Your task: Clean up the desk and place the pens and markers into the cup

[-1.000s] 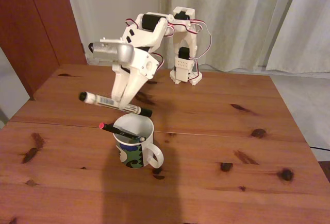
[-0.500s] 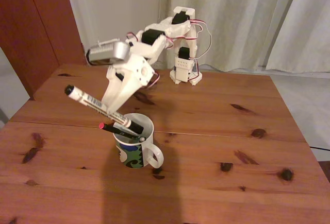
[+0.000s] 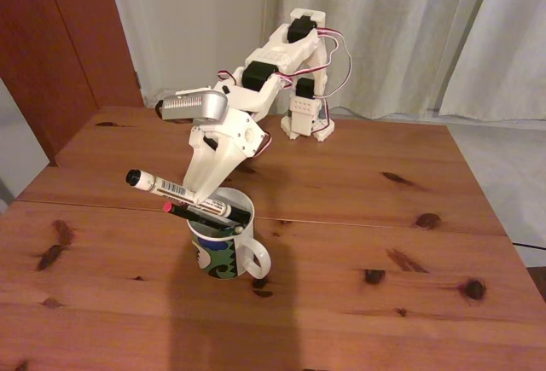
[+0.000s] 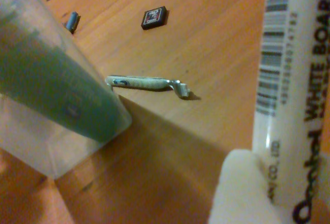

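Observation:
In the fixed view the white, blue-and-green banded cup [image 3: 223, 247] stands on the wooden desk [image 3: 384, 243]. My gripper [image 3: 203, 197] is just above its rim, shut on the white marker [image 3: 166, 187]. The marker lies nearly level, its black cap [image 3: 238, 216] over the cup's mouth and its other end sticking out to the left. A thin black pen with a red end [image 3: 175, 210] leans out of the cup over the left rim. The wrist view shows the marker's barcoded barrel [image 4: 289, 95] close up, with a white fingertip [image 4: 247, 193] against it.
The arm's base [image 3: 305, 119] stands at the back of the desk, before curtains. In the wrist view a small black square [image 4: 154, 17], a silvery clip [image 4: 147, 83] and a little grey cylinder [image 4: 72, 21] lie on the wood. A blurred teal shape [image 4: 56, 80] sits near the lens.
The gripper tipped the marker's cap end down into the cup's mouth, then levelled it a little. The marker now lies flatter and closer to the rim. Cup and black pen stayed put.

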`<control>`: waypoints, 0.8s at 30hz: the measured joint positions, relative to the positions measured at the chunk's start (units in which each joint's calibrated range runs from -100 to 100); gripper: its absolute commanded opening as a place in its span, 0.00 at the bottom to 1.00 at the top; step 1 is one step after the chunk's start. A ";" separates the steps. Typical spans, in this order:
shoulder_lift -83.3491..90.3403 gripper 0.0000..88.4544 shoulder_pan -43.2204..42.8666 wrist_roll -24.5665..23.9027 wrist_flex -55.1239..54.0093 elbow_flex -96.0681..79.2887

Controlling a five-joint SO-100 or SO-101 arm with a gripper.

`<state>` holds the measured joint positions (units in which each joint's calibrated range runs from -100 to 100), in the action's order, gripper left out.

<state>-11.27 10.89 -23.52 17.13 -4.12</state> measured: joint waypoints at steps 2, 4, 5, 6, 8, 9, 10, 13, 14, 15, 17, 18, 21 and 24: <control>0.00 0.01 0.00 0.00 0.00 0.00; 0.00 0.01 0.00 0.00 0.00 0.00; 0.00 0.01 0.00 0.00 0.00 0.00; 0.00 0.01 0.00 0.00 0.00 0.00; 0.00 0.01 0.00 0.00 0.00 0.00; 0.00 0.01 0.00 0.00 0.00 0.00; 0.00 0.01 0.00 0.00 0.00 0.00; 0.00 0.01 0.07 0.00 0.00 0.00; 0.00 0.01 0.15 0.00 0.00 0.00; 0.00 0.01 0.29 0.00 0.00 0.00; 0.00 0.01 0.81 0.00 0.00 0.00; 0.00 0.01 1.17 0.00 0.00 -0.08; 0.08 0.01 2.13 0.00 0.00 -1.61; 0.08 0.01 2.79 0.00 0.00 -3.06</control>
<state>-11.19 13.68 -23.52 17.13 -7.18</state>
